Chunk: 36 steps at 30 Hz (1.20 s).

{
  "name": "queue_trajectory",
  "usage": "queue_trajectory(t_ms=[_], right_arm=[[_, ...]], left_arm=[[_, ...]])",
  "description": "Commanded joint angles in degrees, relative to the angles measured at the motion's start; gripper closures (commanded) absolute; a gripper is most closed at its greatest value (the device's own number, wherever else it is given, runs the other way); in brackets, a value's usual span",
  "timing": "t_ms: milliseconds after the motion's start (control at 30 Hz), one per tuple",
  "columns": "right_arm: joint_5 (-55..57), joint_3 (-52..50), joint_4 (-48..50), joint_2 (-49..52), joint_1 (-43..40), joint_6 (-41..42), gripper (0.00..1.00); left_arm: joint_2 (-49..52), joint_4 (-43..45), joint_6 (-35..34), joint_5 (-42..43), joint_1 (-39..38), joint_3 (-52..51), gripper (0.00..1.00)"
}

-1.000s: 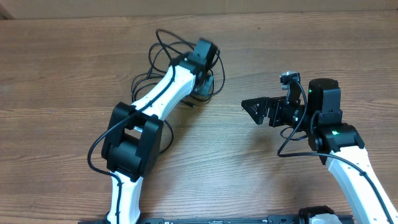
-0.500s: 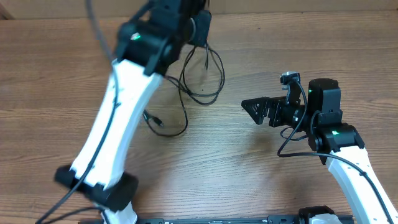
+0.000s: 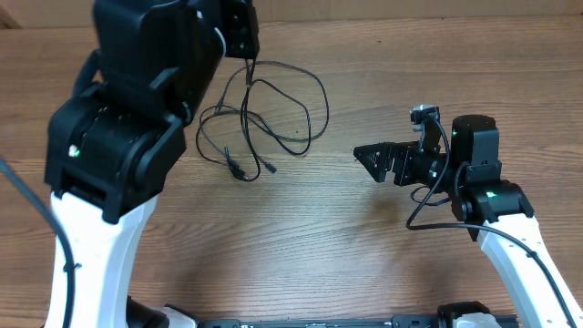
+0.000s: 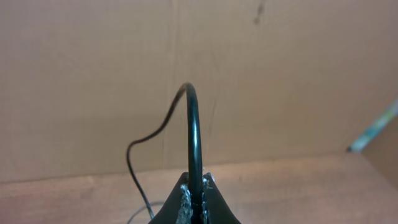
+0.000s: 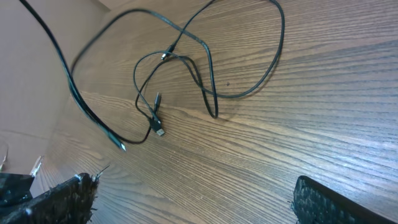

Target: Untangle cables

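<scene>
Thin black cables (image 3: 273, 114) hang in tangled loops over the wooden table, with small plugs near the lower ends (image 3: 239, 170). My left gripper (image 3: 248, 41) is raised high and shut on one cable; the left wrist view shows the cable (image 4: 194, 124) pinched between the closed jaws (image 4: 196, 186) and arching upward. My right gripper (image 3: 373, 159) is open and empty to the right of the cables. In the right wrist view the cable loops (image 5: 186, 62) lie ahead of its spread fingers (image 5: 193, 199).
The wooden table (image 3: 364, 264) carries the cables. The raised left arm (image 3: 127, 137) covers the left part of the overhead view. A cardboard wall (image 4: 280, 74) stands behind the table.
My left arm has lifted up and toward the camera with a cable in its jaws. The cables have been pulled up and spread into longer hanging loops. The right arm has not moved.
</scene>
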Motion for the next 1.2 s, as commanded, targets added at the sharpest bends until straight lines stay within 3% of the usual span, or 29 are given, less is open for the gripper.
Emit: queue_trajectory(t_ms=[0, 133, 800, 967, 1167], right_arm=[[0.13, 0.57, 0.26, -0.76, 0.00, 0.15, 0.00], [0.13, 0.57, 0.26, -0.76, 0.00, 0.15, 0.00], [0.13, 0.57, 0.26, -0.76, 0.00, 0.15, 0.00], [0.13, 0.57, 0.26, -0.76, 0.00, 0.15, 0.00], [0.13, 0.57, 0.26, -0.76, 0.00, 0.15, 0.00]], left_arm=[[-2.19, 1.70, -3.37, -4.74, 0.31, 1.03, 0.96], [-2.71, 1.27, -16.09, -5.68, 0.31, 1.03, 0.96], [-5.88, 18.23, -18.71, -5.14, 0.28, 1.03, 0.96], [-7.41, 17.79, -24.57, -1.03, 0.28, 1.03, 0.96], [-7.89, 10.80, -30.93, -0.83, 0.28, 1.03, 0.96]])
